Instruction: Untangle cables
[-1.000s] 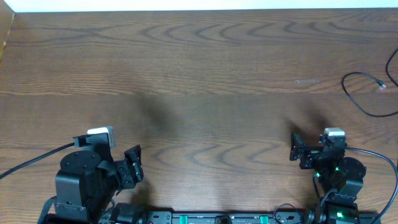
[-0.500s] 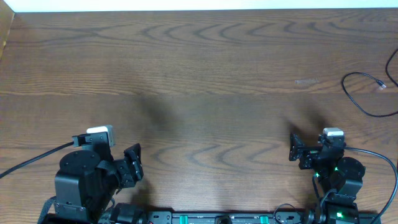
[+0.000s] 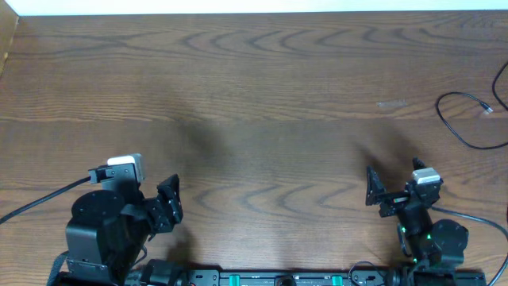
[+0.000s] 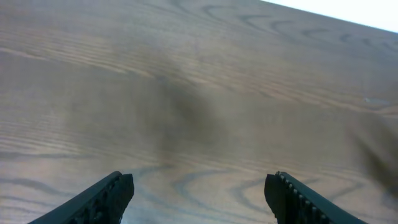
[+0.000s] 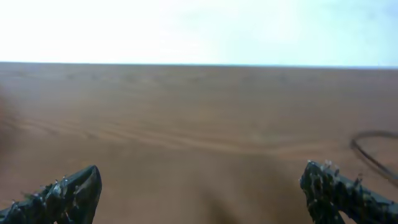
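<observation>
left claw (image 4: 198, 186) and right claw (image 5: 200, 177) wide, empty; black cable (image 3: 439, 105) hugs the tabletop's (image 3: 262, 95) right edge; a stretched grab could push it off

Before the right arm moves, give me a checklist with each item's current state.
1. Left gripper open and empty: ok.
2. Right gripper open and empty: ok.
3. Black cable located near the table right edge: ok.
4. Bare wood between Right gripper and Black cable: ok.
5. Whole Black cable in view: not ok, it runs out of frame.
6. Tangled with another cable: cannot tell.
</observation>
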Controlling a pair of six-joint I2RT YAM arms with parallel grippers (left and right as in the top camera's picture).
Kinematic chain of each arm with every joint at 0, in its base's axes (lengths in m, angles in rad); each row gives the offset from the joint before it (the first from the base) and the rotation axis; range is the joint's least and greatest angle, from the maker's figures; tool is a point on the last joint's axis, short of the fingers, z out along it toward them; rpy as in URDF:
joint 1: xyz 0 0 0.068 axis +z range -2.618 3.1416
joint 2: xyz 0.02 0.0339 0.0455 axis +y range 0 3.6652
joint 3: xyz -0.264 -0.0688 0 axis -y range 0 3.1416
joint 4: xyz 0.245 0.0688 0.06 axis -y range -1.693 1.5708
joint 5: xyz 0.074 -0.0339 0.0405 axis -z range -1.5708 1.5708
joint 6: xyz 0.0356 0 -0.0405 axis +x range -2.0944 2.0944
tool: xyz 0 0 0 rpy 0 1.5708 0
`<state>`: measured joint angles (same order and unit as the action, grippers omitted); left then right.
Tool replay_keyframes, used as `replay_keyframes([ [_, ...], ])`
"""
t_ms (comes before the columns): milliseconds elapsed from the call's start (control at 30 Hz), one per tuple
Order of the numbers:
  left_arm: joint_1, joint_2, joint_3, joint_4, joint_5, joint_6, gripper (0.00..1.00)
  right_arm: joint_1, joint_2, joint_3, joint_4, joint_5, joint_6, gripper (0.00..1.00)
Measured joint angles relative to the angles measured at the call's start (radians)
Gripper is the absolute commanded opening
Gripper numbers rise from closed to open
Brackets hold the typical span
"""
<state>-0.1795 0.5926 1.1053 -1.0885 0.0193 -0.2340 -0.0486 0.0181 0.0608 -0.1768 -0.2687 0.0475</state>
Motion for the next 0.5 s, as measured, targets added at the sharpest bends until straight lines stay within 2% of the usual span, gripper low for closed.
replay_keyframes([
  [300,0.0,-0.05,0.0,0.034,-0.018,-0.005,0.73,0.043,-0.006,0.0,0.0,0.0,0.0,0.99],
  [500,0.0,-0.225,0.0,0.026,-0.066,-0.049,0.75,0.043,-0.006,0.0,-0.001,0.0,0.0,0.99],
])
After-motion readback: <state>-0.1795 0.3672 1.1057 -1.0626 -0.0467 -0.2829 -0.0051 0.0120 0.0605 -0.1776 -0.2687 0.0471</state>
